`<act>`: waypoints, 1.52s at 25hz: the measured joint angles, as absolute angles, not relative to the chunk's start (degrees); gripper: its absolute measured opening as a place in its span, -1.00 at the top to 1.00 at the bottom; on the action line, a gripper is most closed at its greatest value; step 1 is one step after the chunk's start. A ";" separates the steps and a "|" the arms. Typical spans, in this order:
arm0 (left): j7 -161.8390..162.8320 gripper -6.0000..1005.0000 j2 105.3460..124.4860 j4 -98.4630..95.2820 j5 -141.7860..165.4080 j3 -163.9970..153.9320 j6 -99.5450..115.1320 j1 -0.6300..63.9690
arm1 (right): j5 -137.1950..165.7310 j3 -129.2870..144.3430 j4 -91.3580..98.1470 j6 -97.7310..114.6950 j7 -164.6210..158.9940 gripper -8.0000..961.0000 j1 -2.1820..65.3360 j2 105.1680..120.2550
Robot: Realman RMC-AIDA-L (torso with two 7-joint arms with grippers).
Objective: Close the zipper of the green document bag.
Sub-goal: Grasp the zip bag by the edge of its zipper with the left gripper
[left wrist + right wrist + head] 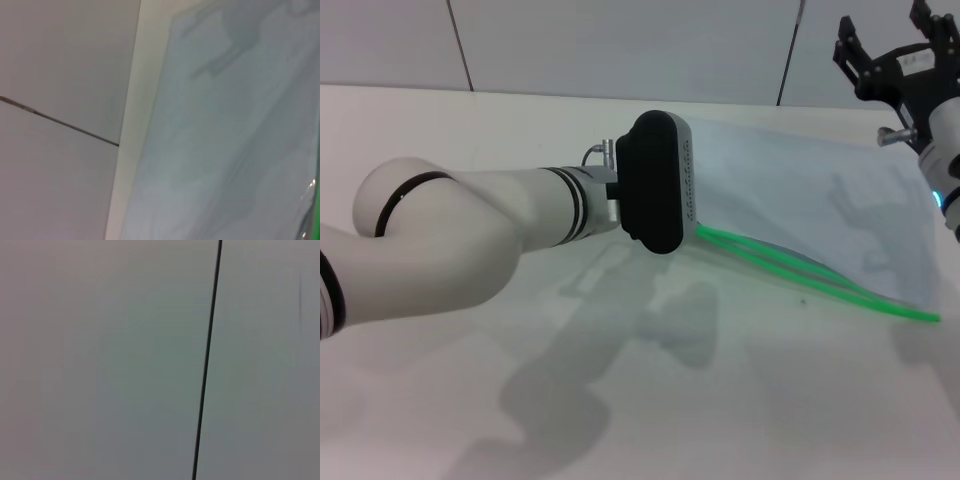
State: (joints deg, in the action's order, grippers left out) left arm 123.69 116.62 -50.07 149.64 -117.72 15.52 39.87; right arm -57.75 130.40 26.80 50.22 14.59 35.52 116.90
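The green document bag (810,200) lies flat on the white table at centre right, a pale translucent pouch. Its zipper (820,281) runs along the near long edge as two bright green strips that stand apart from each other. I cannot see the slider tab. My left arm reaches across from the left, and the black housing of my left gripper (658,182) hangs over the bag's left end, hiding its fingers. The left wrist view shows the bag's surface (225,140) and a sliver of the zipper's green edge (317,210). My right gripper (888,45) is raised at the far right, open and holding nothing.
The white table (620,400) stretches in front of the bag, with the arm's shadow on it. A panelled wall (620,40) stands behind the table; the right wrist view shows only that wall and a dark seam (207,365).
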 joint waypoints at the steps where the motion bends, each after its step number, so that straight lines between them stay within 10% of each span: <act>1: 123.71 -0.47 116.63 -49.75 149.53 -117.73 15.07 40.02 | -57.77 130.51 26.81 50.21 14.59 -0.73 35.55 116.90; 21: 123.72 -0.36 116.63 -46.51 146.02 -120.68 10.52 42.19 | -57.92 130.69 26.90 50.18 14.58 -0.73 35.68 116.89; 38: 123.74 0.52 116.63 -44.28 145.87 -121.27 5.63 41.70 | -57.73 132.01 28.27 50.18 14.33 -0.73 35.69 116.89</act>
State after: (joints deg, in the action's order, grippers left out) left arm 123.74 116.63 -44.28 145.87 -121.27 5.63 41.70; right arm -57.73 132.01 28.27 50.18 14.33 35.69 116.89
